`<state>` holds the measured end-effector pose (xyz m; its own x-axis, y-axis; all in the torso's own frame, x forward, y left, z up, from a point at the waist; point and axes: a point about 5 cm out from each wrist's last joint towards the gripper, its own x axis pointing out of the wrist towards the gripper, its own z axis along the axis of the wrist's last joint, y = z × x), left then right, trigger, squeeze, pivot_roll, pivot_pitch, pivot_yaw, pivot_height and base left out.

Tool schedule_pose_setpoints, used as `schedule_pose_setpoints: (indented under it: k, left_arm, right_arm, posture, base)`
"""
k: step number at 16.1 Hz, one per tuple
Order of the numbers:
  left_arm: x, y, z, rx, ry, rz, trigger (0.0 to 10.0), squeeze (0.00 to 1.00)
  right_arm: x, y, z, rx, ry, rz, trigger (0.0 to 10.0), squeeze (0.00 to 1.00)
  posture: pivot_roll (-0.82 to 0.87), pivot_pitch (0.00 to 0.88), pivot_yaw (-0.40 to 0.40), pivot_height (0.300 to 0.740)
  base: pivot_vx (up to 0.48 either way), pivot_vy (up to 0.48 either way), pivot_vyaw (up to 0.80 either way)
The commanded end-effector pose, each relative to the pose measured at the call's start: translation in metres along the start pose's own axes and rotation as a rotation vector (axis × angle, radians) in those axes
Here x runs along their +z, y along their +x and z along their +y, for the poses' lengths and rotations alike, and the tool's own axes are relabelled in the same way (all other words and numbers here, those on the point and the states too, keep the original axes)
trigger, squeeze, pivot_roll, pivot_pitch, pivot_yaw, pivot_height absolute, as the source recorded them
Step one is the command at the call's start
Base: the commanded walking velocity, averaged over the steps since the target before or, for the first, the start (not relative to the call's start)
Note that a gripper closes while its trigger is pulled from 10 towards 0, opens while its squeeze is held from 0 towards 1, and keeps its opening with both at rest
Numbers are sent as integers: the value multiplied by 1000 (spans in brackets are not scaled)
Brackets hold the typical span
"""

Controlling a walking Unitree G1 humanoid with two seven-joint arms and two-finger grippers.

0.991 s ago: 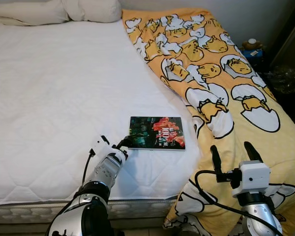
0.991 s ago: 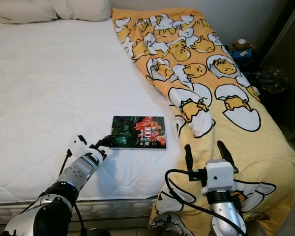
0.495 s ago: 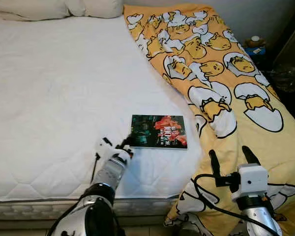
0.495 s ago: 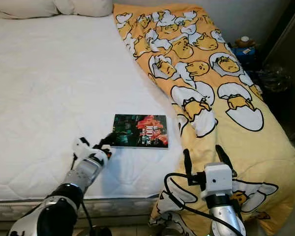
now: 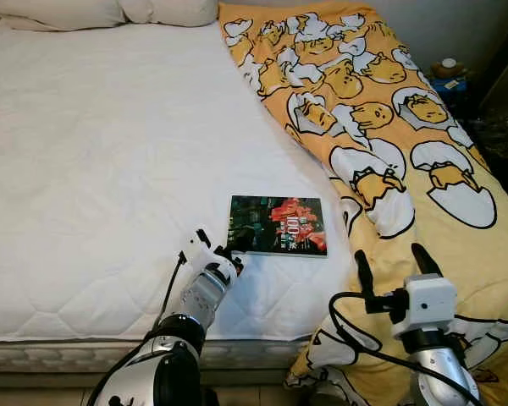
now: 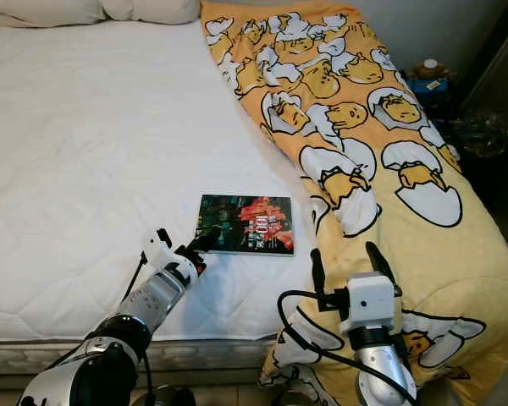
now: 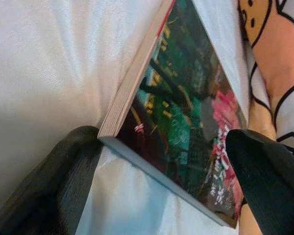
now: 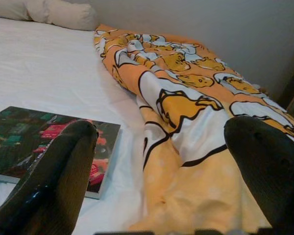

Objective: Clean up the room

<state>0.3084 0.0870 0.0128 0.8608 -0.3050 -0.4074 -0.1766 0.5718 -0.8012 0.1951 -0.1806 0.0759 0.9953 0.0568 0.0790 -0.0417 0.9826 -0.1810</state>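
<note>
A book [image 5: 277, 226] with a dark green and red cover lies flat on the white mattress [image 5: 93, 152], close to the bed's near edge. My left gripper [image 5: 234, 249] is at the book's near left corner and is open. In the left wrist view the book [image 7: 186, 122] sits between the fingers: one black finger [image 7: 63, 181] is against its corner, the other [image 7: 264, 176] is over the cover's far side. My right gripper [image 5: 392, 262] is open and hovers over the yellow duvet, with nothing between its fingers [image 8: 63, 166].
A yellow duvet [image 5: 381, 127] printed with egg characters covers the right side of the bed and hangs over its foot. Pillows [image 5: 110, 10] lie at the head. Small items [image 5: 447, 72] stand on a dark stand at the far right.
My left gripper has moved to the right, from just left of the book to around its near left corner. The head camera has shifted slightly. The right arm has barely moved.
</note>
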Motion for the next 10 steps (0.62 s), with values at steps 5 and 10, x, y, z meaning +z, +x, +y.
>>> schedule_pose_setpoints:
  k: [5, 10]
  left_arm:
    - [-65, 8, -58, -161, -53, 178, 10000, 0]
    - [-68, 10, -76, -273, 246, 210, 0, 0]
  right_arm:
    - [-1, 1, 4, -4, 8, 3, 10000, 145]
    - [0, 6, 6, -12, 10, -7, 10000, 149]
  posture:
    - [-243, 114, 34, 736]
    - [-233, 112, 44, 736]
  base:
    - [0, 0, 0]
    - [0, 0, 0]
